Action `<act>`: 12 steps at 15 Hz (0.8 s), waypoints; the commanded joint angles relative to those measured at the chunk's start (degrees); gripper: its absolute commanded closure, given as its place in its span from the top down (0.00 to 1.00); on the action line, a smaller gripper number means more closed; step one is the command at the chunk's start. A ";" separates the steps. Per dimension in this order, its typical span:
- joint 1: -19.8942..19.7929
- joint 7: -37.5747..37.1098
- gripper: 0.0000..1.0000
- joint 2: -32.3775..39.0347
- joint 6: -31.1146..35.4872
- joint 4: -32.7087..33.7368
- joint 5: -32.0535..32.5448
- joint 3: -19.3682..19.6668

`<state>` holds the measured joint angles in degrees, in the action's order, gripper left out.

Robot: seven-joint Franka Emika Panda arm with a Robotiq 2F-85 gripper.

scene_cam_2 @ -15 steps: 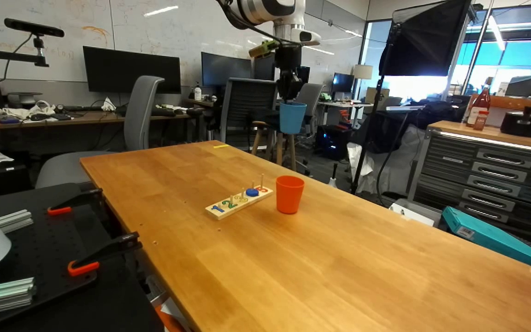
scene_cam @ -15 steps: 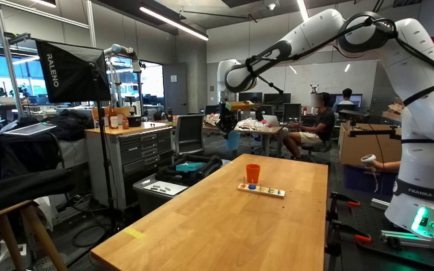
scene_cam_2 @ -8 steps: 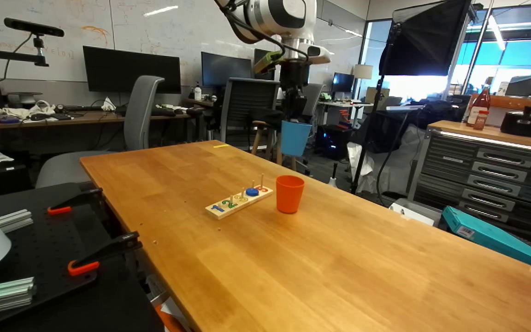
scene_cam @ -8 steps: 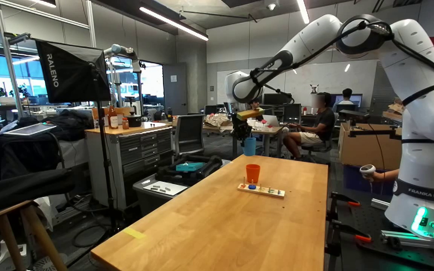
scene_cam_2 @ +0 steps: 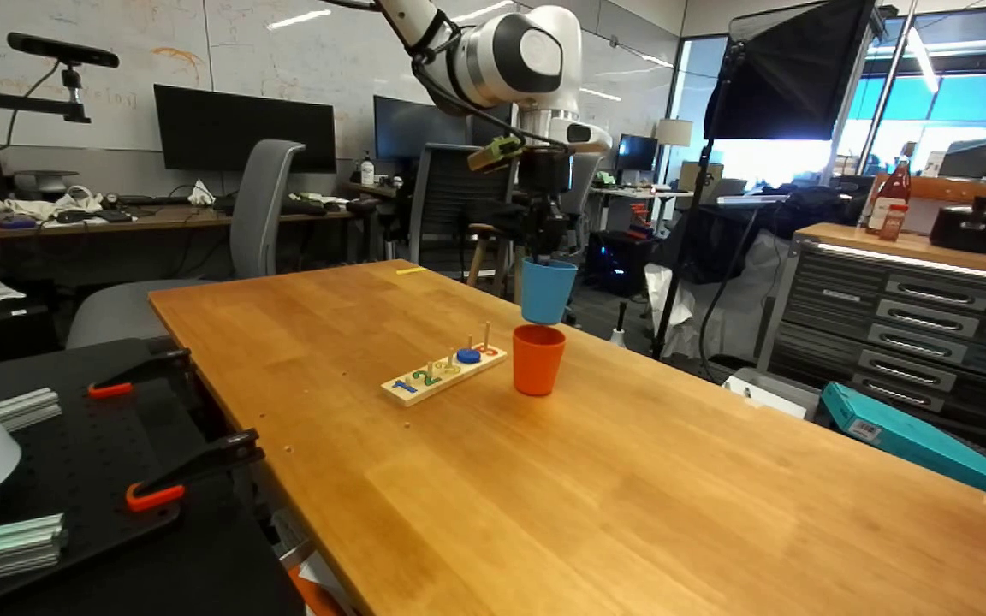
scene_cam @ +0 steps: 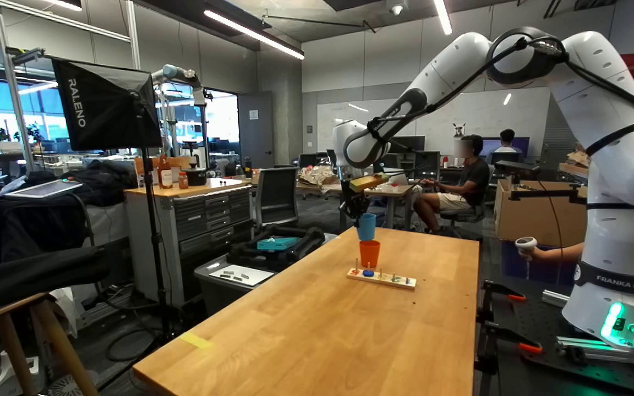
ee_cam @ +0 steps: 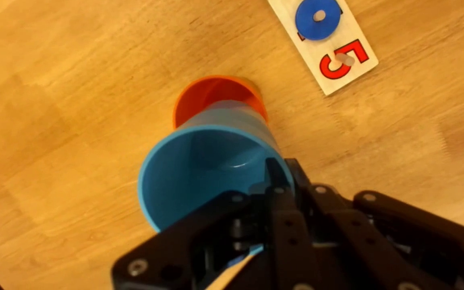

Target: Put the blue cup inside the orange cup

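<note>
My gripper (ee_cam: 283, 168) pinches the blue cup (ee_cam: 208, 173) by its rim; in the wrist view, the orange cup (ee_cam: 216, 89) shows past it at twelve o'clock.

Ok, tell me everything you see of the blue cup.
The blue cup is a plain, tapered, handleless tumbler, apparently plastic. It hangs mouth up, perhaps slightly tilted, over the orange cup, not nested in it. The gripper pinches the blue rim, one finger inside, one outside. Whether the cups touch is unclear.
</note>
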<state>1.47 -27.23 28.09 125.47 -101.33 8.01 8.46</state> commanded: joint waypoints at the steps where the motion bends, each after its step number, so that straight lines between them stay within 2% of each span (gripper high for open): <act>1: -0.15 -0.39 0.01 1.78 2.19 2.57 -0.96 0.02; 12: -0.10 -4.39 0.01 1.18 0.57 1.90 -1.16 1.26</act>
<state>1.17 -29.52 28.65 127.45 -100.79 7.46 8.59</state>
